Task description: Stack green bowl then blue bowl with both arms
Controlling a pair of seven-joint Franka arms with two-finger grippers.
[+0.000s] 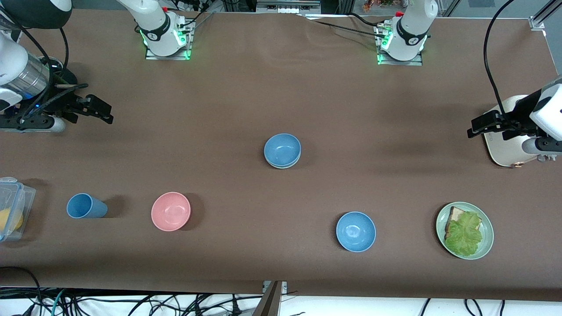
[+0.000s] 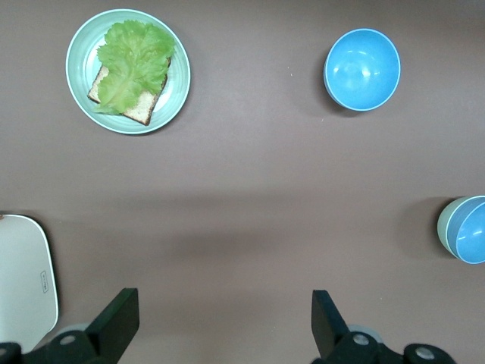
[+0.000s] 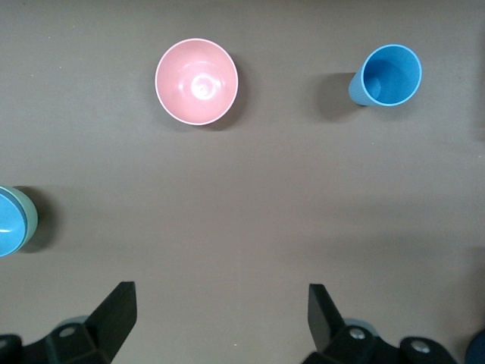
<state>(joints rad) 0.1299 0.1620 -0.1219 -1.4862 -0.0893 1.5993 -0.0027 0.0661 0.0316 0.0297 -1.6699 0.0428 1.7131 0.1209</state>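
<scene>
Tools both stand with jaws wide and empty: the left tool (image 1: 476,126) waits over the bench's (image 1: 281,87) left-arm end, the right tool (image 1: 103,112) over the other. Well clear of both, mid-bench, the blue bowl (image 1: 282,148) already nests in the green bowl (image 2: 444,227). Stacking looks finished, so both arms are best kept withdrawn from the pair.

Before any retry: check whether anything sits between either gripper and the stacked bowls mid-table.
Nothing visible does. The blue bowl already sits in the green bowl mid-table. Bare cloth lies between that stack and the open left gripper and the open right gripper, each at its own table end.
</scene>
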